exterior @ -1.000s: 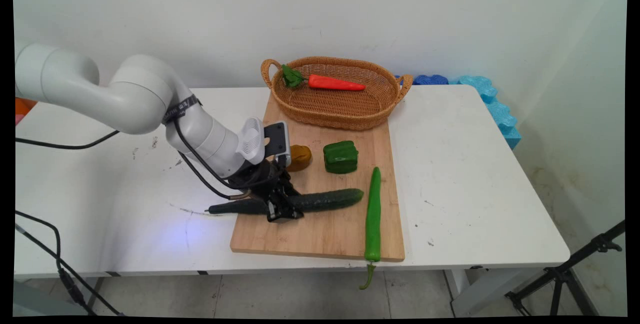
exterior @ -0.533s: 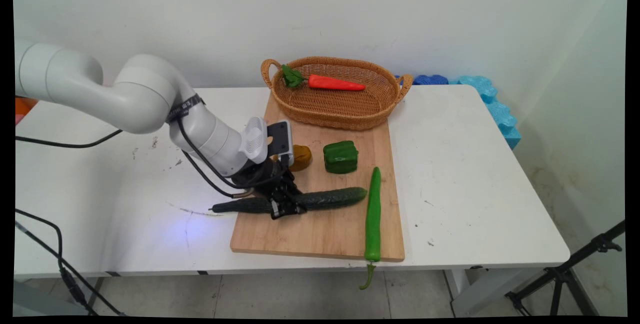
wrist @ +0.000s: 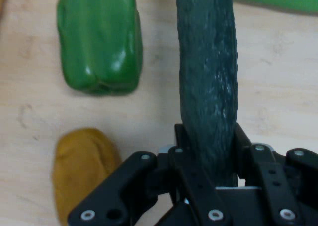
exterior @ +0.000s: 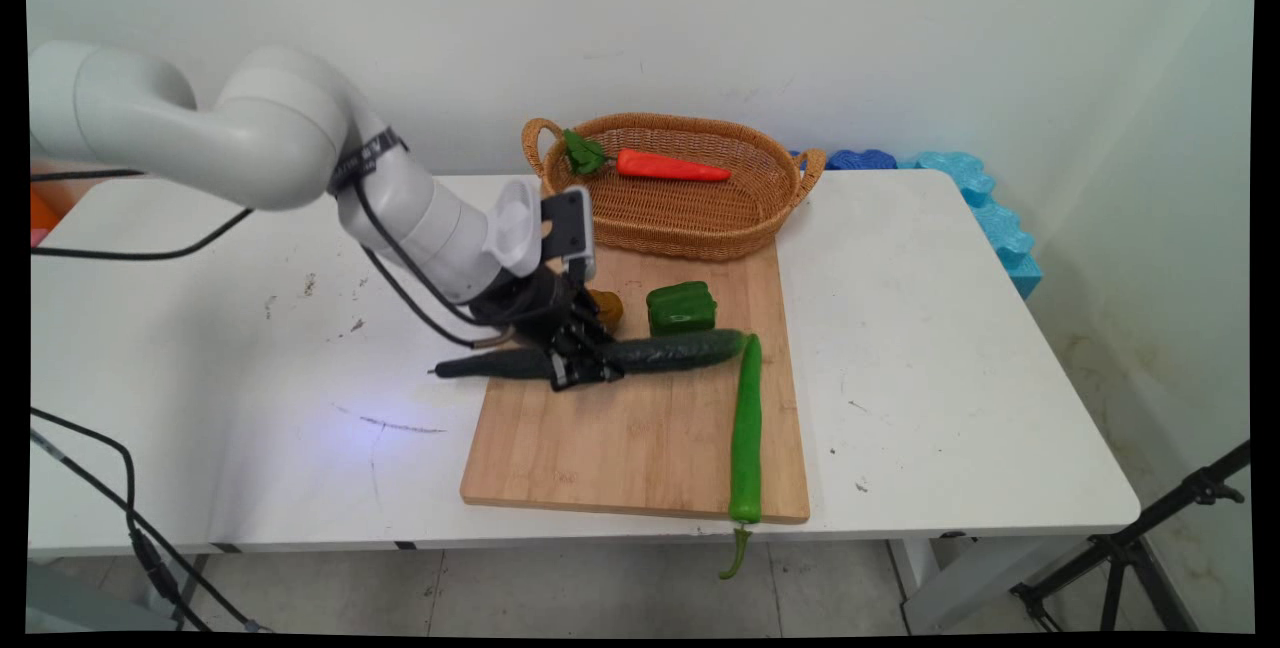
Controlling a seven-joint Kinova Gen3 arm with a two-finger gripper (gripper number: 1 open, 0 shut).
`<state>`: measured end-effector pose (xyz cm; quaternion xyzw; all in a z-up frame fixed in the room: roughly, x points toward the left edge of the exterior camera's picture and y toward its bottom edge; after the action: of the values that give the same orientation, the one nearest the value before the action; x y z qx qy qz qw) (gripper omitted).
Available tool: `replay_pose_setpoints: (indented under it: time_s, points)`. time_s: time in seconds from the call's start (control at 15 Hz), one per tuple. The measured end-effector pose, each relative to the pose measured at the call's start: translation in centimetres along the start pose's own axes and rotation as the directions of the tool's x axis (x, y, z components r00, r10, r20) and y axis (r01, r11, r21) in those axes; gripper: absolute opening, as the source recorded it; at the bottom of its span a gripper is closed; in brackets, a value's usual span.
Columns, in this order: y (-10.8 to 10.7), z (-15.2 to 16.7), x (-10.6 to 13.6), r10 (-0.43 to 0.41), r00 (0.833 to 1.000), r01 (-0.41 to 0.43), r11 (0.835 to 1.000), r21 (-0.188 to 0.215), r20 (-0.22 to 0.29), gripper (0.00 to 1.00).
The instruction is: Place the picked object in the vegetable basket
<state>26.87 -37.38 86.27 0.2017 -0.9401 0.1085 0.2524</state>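
The gripper [exterior: 580,368] is clamped around a long cucumber [exterior: 670,352], its black fingers [wrist: 186,151] pressed against both sides of the vegetable a little left of its middle. The cucumber sits just left of the centre of the main view, lying nearly level with its right end slightly higher, and it appears lifted clear of the wooden cutting board [exterior: 640,448] beneath it. It is very dark green, almost black toward the thin tapering left end, which pokes out past the board's left edge over the white table [exterior: 950,348]. In the hand view the cucumber [wrist: 208,87] runs straight up from the fingers to the top edge, and its skin shows fine pale bumps and a dull sheen.

Just above the cucumber in the main view sits a blocky green bell pepper [exterior: 681,306], and left of that a small mustard-brown lump [exterior: 606,307], partly hidden by the hand. The hand view shows both to the left of the cucumber, the bell pepper [wrist: 99,39] in the upper left and the brown lump [wrist: 82,169] in the lower left, both resting on the board. A long green chili pepper [exterior: 745,428] lies lengthwise along the board's right side, its top near the cucumber's right tip and its stem hanging over the near edge. At the board's far end stands a wicker basket [exterior: 680,218] holding a carrot [exterior: 670,166]
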Motion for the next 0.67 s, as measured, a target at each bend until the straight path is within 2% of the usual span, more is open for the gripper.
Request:
replay_pose_setpoints:
  time_s: [0.27, 0.67]
  points:
    - [-1.6, -1.4, 2.1, 0.041, 0.999, -0.041, 0.999, 0.026, -0.018, 0.0]
    - [-5.9, -3.0, 5.7, 0.122, 0.992, -0.119, 0.988, 0.098, -0.029, 0.0]
